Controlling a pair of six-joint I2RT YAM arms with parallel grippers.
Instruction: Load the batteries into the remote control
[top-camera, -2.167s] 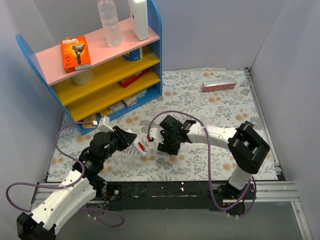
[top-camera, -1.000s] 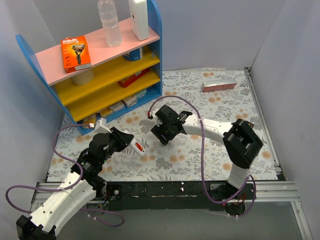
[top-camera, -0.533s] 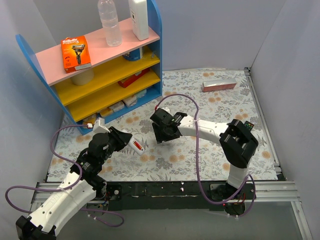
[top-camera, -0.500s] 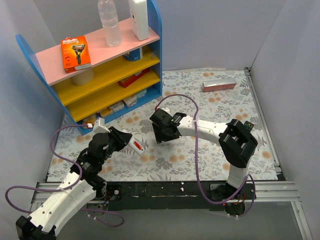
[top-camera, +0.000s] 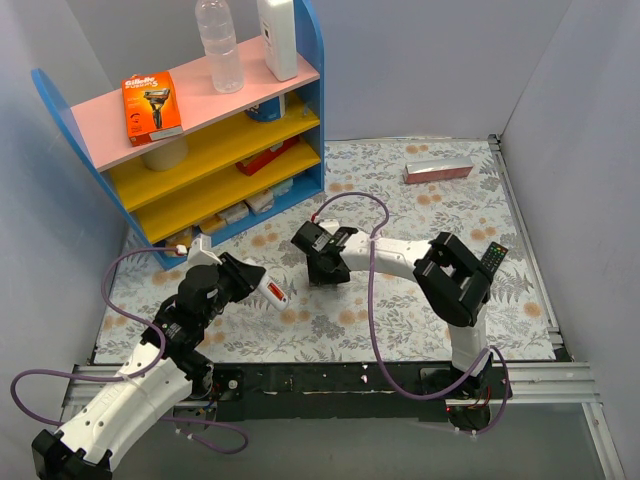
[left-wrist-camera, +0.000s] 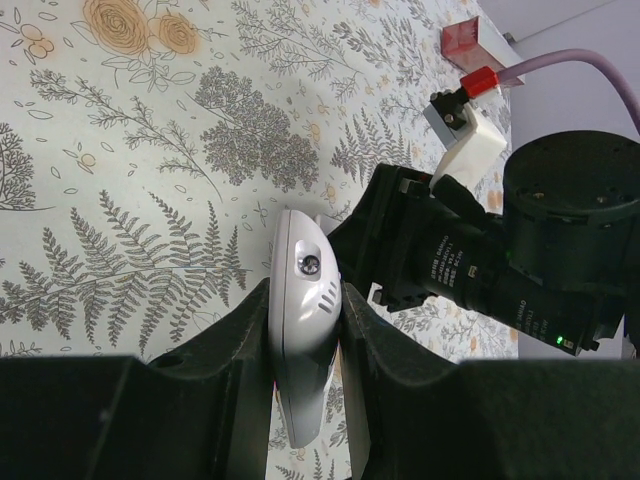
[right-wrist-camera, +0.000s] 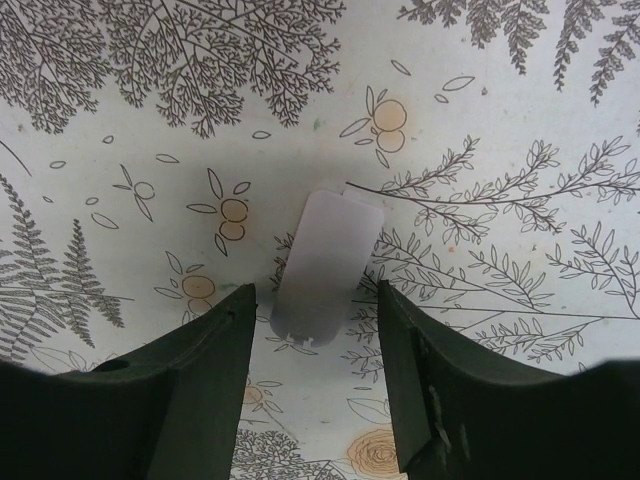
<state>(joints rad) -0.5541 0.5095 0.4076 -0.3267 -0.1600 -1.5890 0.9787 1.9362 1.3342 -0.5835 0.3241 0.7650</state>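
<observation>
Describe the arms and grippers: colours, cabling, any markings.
Left arm and right arm match: white links, black joints, a purple cable looping off each. Left gripper and right gripper have plain black fingers. The right arm's wrist carries white print, a green light and a red cable plug.

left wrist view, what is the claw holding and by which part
The left claw grips the white remote control by its two long sides, its rounded end sticking out ahead. The right claw holds nothing.
</observation>
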